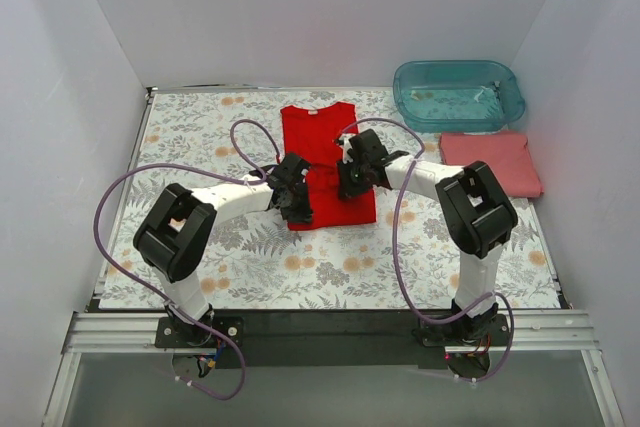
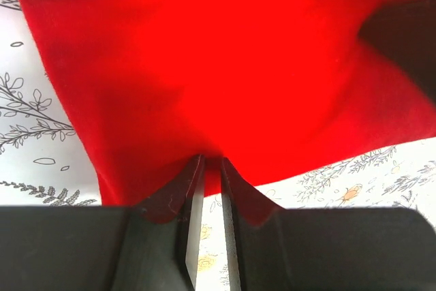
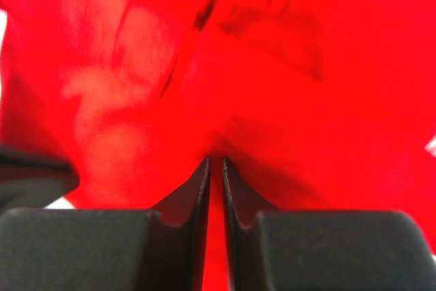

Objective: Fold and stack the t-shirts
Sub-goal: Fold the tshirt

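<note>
The bright red t-shirt (image 1: 316, 133) lies at the middle of the table, collar end toward the back, its lower part doubled up. My left gripper (image 1: 297, 199) is slightly open over its near-left hem; in the left wrist view the jaws (image 2: 212, 161) hold nothing, with the red cloth (image 2: 218, 66) beneath them. My right gripper (image 1: 351, 176) is shut on a fold on the shirt's right side, and red cloth (image 3: 272, 66) fills the right wrist view around the closed tips (image 3: 216, 162). The salmon-pink t-shirt (image 1: 492, 163) lies folded flat at the right.
A translucent teal tub (image 1: 458, 94) stands at the back right, just behind the pink shirt. A floral cloth (image 1: 200, 137) covers the table. White walls close in the left, back and right sides.
</note>
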Controlling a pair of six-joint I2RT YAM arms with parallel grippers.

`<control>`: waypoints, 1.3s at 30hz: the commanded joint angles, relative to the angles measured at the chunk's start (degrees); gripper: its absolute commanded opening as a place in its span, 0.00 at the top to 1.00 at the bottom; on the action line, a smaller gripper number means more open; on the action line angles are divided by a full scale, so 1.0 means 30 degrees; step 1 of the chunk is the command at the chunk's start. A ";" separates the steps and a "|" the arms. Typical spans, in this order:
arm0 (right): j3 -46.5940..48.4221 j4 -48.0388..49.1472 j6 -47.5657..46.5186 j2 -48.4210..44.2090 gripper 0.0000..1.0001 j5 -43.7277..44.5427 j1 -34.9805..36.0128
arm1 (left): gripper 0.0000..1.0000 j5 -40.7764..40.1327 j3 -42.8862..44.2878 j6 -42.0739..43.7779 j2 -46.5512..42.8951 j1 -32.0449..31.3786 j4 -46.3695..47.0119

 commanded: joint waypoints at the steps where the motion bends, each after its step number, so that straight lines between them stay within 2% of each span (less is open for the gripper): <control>1: 0.1695 0.0946 -0.0617 0.0902 0.82 0.1415 -0.0010 | 0.85 -0.0124 -0.0132 0.0134 -0.0090 0.0034 -0.0844; 5: 0.3627 0.1414 -0.1643 0.2105 0.81 0.2358 -0.0536 | 0.86 -0.0065 -0.0483 0.0311 -0.0235 0.0005 -0.1254; 9: 0.6992 0.1561 -0.1791 0.3336 0.80 0.2270 -0.1269 | 0.86 -0.0124 -0.1011 0.0399 -0.0646 0.0034 -0.1460; 11: 0.7761 0.1562 -0.1732 0.3515 0.80 0.1921 -0.1445 | 0.86 -0.0152 -0.1128 0.0341 -0.0938 0.0034 -0.1548; 13: 0.7619 0.1678 -0.1878 0.2756 0.78 0.0373 -0.1388 | 0.86 -0.0298 -0.1216 0.0282 -0.1288 0.0034 -0.1548; 15: 0.6714 0.2468 -0.1849 0.1530 0.78 -0.1875 -0.1299 | 0.86 -0.0416 -0.1304 0.0136 -0.1582 0.0005 -0.1548; 18: 0.4342 0.3024 -0.1674 0.0035 0.77 -0.3467 -0.0831 | 0.86 -0.0446 -0.1509 0.0047 -0.1759 0.0034 -0.1460; 22: 0.1528 0.4197 -0.0445 -0.0704 0.78 -0.7149 -0.0655 | 0.87 -0.0007 -0.1713 0.0077 -0.1992 0.0034 -0.1576; 24: 0.0093 0.4344 0.0462 -0.0996 0.77 -0.7951 -0.0684 | 0.87 0.0111 -0.1802 -0.0040 -0.2256 0.0034 -0.1752; 28: -0.2281 0.4667 0.1605 -0.2606 0.70 -1.0960 -0.1384 | 0.86 -0.0503 -0.2299 -0.0742 -0.4567 0.0034 -0.2076; 33: -0.6083 0.5221 0.2631 -0.4567 0.68 -1.3224 -0.2382 | 0.86 -0.0128 -0.3500 -0.1534 -0.7059 0.0209 -0.0935; 37: -0.7908 0.5575 0.2779 -0.4515 0.68 -1.4310 -0.3258 | 0.88 0.1514 -0.4378 -0.1681 -0.6274 0.1262 0.0118; 39: -0.8436 0.5605 0.2896 -0.3582 0.68 -1.4458 -0.3757 | 0.93 0.1954 -0.4934 -0.1856 -0.5166 0.2082 0.0181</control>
